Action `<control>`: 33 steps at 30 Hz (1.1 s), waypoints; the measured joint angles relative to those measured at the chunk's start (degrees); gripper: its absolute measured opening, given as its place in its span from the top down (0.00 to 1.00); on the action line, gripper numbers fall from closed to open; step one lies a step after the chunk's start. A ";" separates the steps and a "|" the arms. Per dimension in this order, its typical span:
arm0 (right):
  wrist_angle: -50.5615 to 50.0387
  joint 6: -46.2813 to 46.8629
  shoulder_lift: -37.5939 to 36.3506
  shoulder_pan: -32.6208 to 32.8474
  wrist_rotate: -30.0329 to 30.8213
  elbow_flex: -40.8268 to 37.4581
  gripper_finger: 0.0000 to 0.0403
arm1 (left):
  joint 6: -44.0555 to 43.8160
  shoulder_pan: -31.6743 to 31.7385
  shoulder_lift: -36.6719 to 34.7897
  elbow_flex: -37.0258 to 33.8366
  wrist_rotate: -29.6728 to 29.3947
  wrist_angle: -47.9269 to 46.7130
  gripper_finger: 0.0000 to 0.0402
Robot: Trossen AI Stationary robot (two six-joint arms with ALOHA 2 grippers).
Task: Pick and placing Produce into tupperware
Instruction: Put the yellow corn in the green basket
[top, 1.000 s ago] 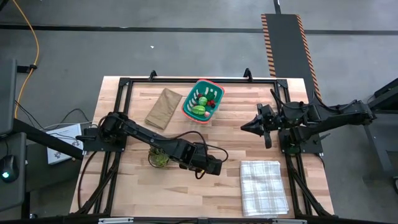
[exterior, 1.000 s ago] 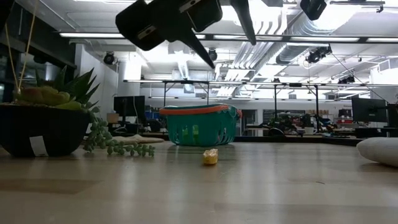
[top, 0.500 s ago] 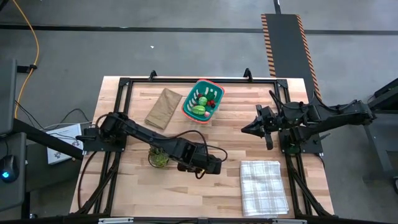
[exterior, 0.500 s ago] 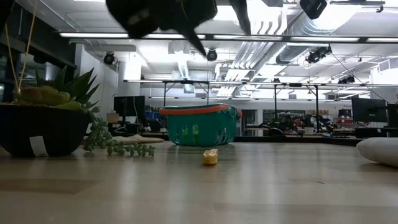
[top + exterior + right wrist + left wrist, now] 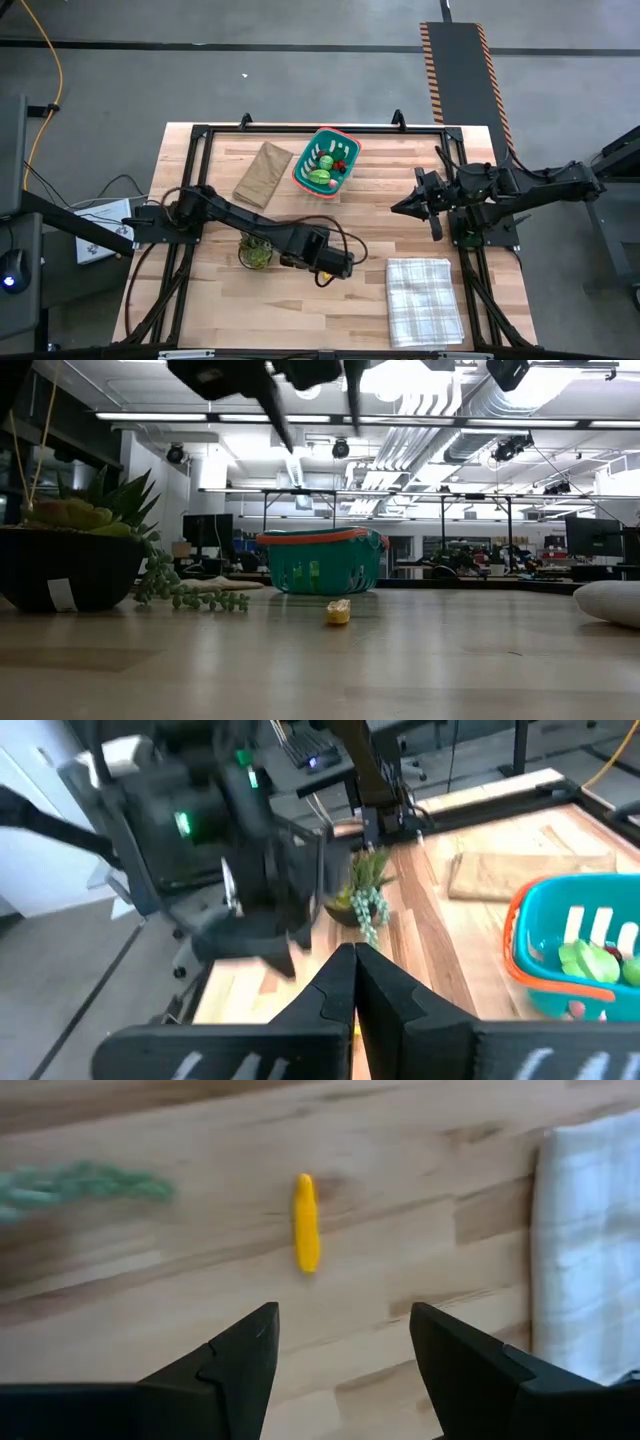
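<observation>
A small yellow-orange piece of produce (image 5: 306, 1222) lies alone on the wooden table (image 5: 380, 235), also seen in the low view (image 5: 339, 611). My left gripper (image 5: 340, 1320) hangs open well above it, pointing steeply down (image 5: 312, 405), its fingers empty; from above it shows near the table's middle (image 5: 345, 265). The teal tupperware (image 5: 326, 162) with an orange-red rim stands at the far middle (image 5: 322, 560) and holds green, red and pink produce (image 5: 322, 176). My right gripper (image 5: 395, 208) waits shut and raised over the table's right side (image 5: 352, 955).
A potted plant (image 5: 255, 252) with trailing green strands stands just left of my left gripper (image 5: 70, 560). A flat brown paper bag (image 5: 262, 172) lies left of the tupperware. A folded checked cloth (image 5: 425, 300) lies at the near right (image 5: 590, 1250).
My left gripper has tipped from a slant to pointing steeply down, its fingers swinging toward the table's left above the yellow piece, and it stays open. The yellow piece has not moved.
</observation>
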 joint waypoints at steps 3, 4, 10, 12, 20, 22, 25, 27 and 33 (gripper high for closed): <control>0.19 0.00 -0.48 -0.02 0.00 0.02 1.00 | 0.08 0.00 1.02 -0.67 0.45 -2.67 0.46; 0.31 0.00 -0.51 -0.02 -0.02 0.02 1.00 | 0.08 -0.04 1.62 -0.53 0.24 -1.68 0.46; -0.23 0.00 -0.90 -0.02 0.00 0.02 1.00 | 0.77 -0.04 3.26 -0.23 -1.53 -0.23 0.46; -0.13 0.02 -0.96 -0.02 0.00 0.02 1.00 | 0.79 -0.04 3.85 -0.44 -1.54 -0.64 0.46; -0.97 0.02 -0.96 -0.02 -0.24 0.02 1.00 | 0.94 -0.04 4.69 -0.45 -1.52 0.02 0.46; -1.06 0.02 -0.96 -0.02 -0.24 0.02 1.00 | 0.94 -0.04 4.63 -0.45 -1.82 0.19 0.46; -1.33 0.02 -0.96 -0.02 -0.24 0.02 1.00 | 0.93 -0.04 4.63 -0.45 -3.76 -0.04 0.46; -1.41 0.02 -0.96 -0.02 -0.24 0.02 1.00 | 0.95 -0.03 4.63 -0.45 -4.53 -0.01 0.46; -1.58 0.02 -0.96 -0.02 -0.24 0.02 1.00 | 0.94 -0.04 4.63 -0.45 -4.55 0.23 0.46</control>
